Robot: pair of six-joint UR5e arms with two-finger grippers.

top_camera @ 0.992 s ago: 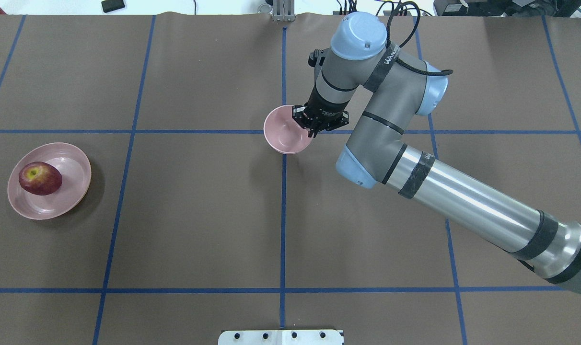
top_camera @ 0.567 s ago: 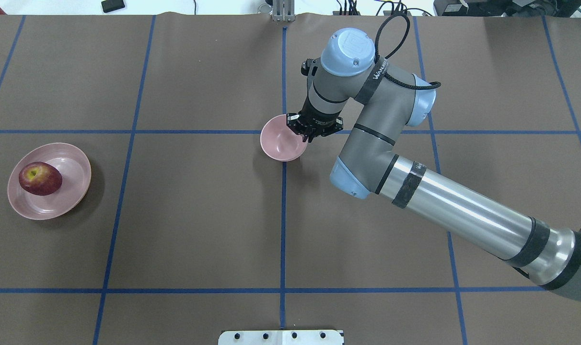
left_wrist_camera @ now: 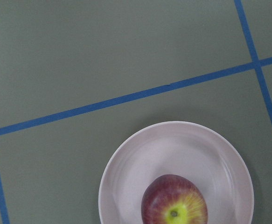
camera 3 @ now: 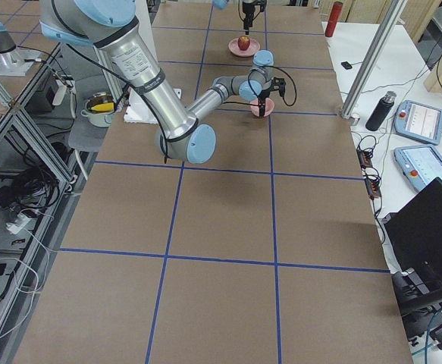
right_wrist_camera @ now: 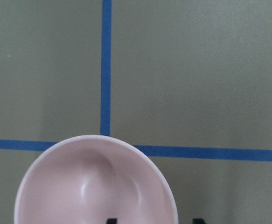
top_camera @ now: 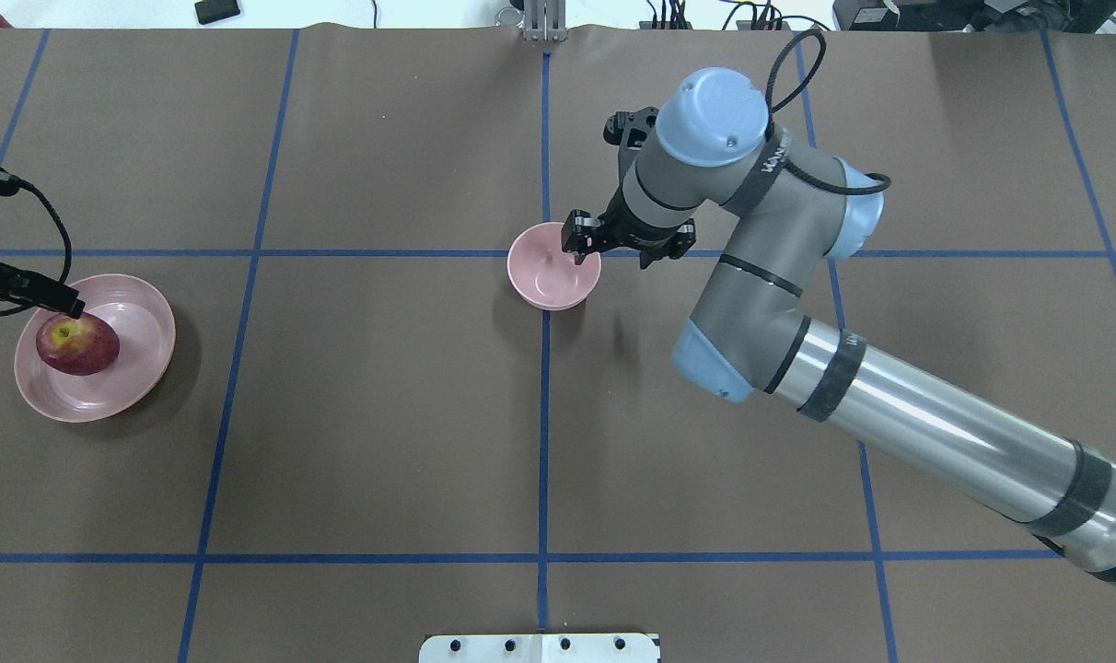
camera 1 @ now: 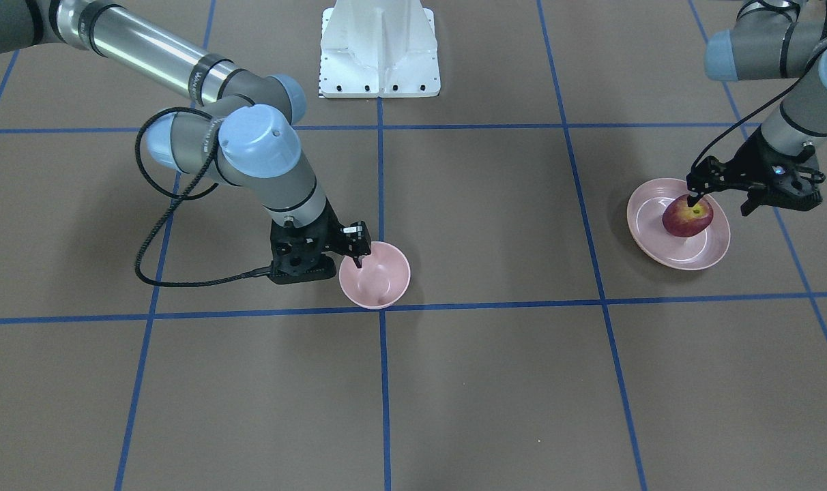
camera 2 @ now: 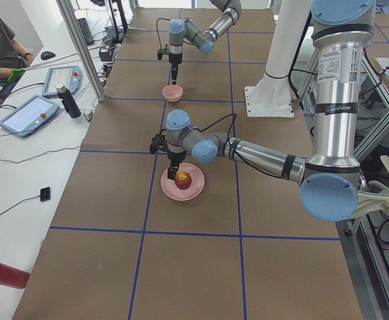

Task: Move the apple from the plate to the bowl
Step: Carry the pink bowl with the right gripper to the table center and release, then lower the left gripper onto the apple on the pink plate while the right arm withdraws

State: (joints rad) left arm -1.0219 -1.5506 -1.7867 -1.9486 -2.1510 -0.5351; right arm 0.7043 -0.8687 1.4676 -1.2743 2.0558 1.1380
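**Fig.** R gripper (top_camera: 611, 256) has let go of bowl (top_camera: 549, 281); L gripper (camera 1: 719, 203) arrives over apple (camera 1: 688, 218).

Overhead: R jaws, pinched on rim about 2 s ago, now spread astride it, one finger inside; bowl rests near table centre. L arm, absent before, now reaches apple on plate (top_camera: 144, 368). Front: L jaws wide open just above apple, holding nothing. L wrist: apple on plate, no fingers seen. R wrist: fingertips (right_wrist_camera: 110, 220) either side of rim. Judged: bowl positioned; apple pick next.
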